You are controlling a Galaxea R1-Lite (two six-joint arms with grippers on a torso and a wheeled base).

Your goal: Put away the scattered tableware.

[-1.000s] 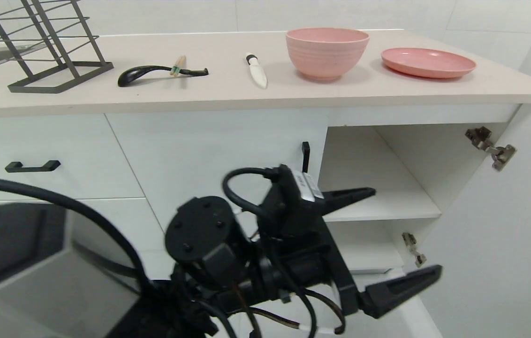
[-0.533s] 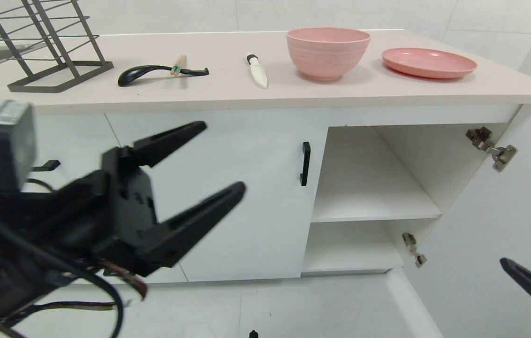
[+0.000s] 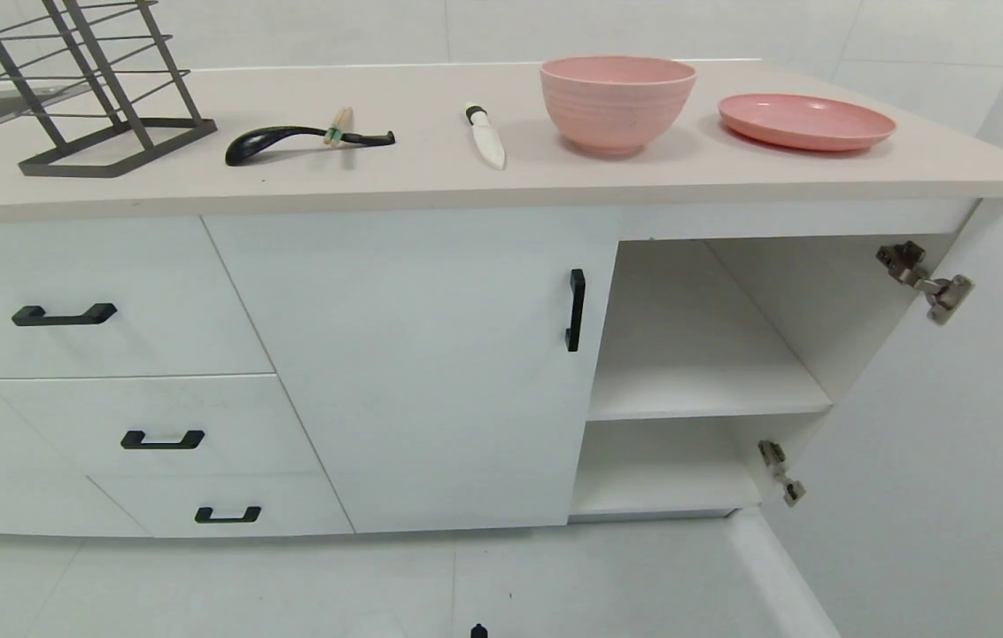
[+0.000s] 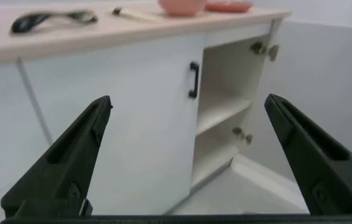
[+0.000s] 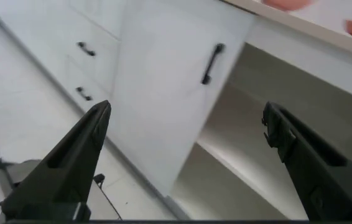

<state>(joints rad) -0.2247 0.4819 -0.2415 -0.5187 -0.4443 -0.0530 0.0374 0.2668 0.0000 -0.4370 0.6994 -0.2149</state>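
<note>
Pale surface (image 3: 466, 182) above white cupboard (image 3: 696, 354), door (image 3: 936, 425) swung wide on the right, two shelves exposed; wire rack (image 3: 85, 97) at far left corner. Spread along the surface, all set back from the front edge: pink bowl (image 3: 618, 99) upright, pink plate (image 3: 806, 121) beside it nearest the right edge, black spoon (image 3: 276, 140) with chopsticks (image 3: 338, 124) lying across its handle, white knife (image 3: 488, 142) between spoon and bowl. Left hand (image 4: 188, 102) and right hand (image 5: 187, 112) both spread wide, gripping nothing, low before the cupboard fronts.
</note>
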